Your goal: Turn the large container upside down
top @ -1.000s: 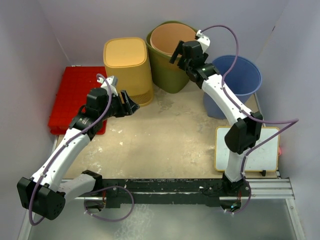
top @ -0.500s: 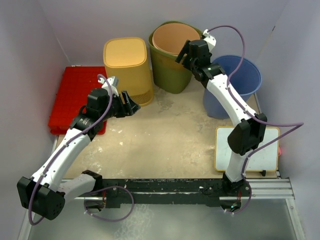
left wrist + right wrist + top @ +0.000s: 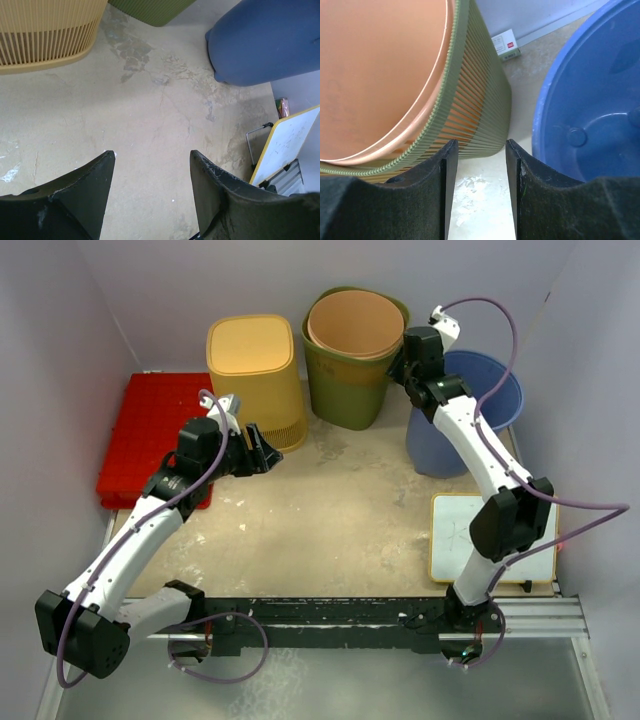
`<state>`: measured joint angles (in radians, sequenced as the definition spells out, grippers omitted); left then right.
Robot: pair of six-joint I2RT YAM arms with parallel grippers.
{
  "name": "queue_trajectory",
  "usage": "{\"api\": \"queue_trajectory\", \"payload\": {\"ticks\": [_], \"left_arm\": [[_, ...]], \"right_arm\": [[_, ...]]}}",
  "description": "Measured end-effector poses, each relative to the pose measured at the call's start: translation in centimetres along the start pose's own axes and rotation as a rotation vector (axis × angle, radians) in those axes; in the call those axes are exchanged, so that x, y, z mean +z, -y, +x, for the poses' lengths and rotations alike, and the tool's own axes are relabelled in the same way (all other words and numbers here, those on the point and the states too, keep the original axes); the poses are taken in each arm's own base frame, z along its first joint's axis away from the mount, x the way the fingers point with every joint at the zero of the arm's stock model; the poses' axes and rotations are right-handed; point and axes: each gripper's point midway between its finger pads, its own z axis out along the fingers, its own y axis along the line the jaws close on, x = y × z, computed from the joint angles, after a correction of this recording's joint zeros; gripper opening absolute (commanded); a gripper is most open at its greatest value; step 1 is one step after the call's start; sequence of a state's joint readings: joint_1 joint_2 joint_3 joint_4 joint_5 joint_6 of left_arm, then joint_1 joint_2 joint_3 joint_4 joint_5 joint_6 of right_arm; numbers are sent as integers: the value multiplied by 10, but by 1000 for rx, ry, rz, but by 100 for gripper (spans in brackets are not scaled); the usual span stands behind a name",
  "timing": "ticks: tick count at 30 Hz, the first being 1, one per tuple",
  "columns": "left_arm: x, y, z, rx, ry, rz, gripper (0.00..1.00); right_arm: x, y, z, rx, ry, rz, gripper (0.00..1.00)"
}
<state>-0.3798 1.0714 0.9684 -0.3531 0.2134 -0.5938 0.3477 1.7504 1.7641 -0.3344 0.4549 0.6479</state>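
Your left hand [image 3: 262, 446] hangs released, empty, over the counter [image 3: 330, 510] nr the yellow bin [image 3: 255, 370]. Green bin [image 3: 345, 392] w/ orange liner [image 3: 355, 322] sits centre-back. Right hand [image 3: 481, 145]: fingers narrowly apart, gripping nothing, btwn green bin & blue tub [image 3: 432, 445], which stands upright back right.

A red crate [image 3: 150, 435] sits at nine o'clock, a yellow-framed whiteboard [image 3: 450, 540] at four o'clock, and a small box [image 3: 506, 44] lies by the wall near one o'clock.
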Motion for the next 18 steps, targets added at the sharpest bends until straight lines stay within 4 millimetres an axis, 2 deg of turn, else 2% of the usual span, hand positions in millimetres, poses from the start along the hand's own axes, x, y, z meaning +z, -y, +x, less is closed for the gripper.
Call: {"api": "queue_trajectory", "payload": {"ticks": [4, 12, 15, 18], "left_arm": [[0, 1, 0, 0, -1, 2, 59], [0, 1, 1, 1, -2, 2, 59], [2, 1, 2, 1, -9, 3, 59], [4, 2, 5, 2, -19, 3, 59]], "right_arm": [[-8, 1, -6, -52, 2, -32, 57], [-55, -11, -45, -220, 76, -172, 64], [-63, -7, -47, -295, 77, -176, 70], [-60, 8, -39, -379, 55, -128, 77]]}}
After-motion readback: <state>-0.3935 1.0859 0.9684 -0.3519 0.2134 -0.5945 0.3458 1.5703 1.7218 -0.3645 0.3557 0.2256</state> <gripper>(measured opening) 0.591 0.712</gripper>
